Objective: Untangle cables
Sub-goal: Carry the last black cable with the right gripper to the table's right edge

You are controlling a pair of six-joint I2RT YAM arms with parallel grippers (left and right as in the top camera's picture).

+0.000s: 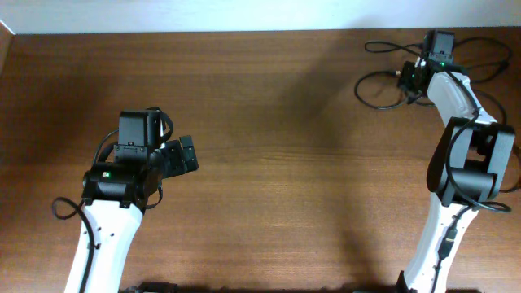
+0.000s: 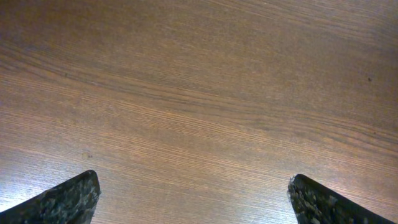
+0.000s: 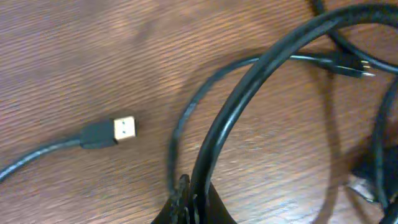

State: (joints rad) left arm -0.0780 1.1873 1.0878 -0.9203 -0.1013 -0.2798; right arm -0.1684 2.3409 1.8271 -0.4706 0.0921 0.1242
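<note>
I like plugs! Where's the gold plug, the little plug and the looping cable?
gold plug (image 3: pixel 124 129): right wrist view, metal tip.
little plug (image 3: pixel 348 62): right wrist view, its body.
looping cable (image 3: pixel 239 93): right wrist view, mid-arch.

Left hand (image 2: pixel 193 186) spread — right hand (image 3: pixel 186 202) pinched shut.

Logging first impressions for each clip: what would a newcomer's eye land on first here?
The black cables are bunched at the table's far right corner, where the right fingers are shut on one cord. Beside it, a gold-tipped plug lies flat on the wood. The left fingers hang open over bare table on the left side.
</note>
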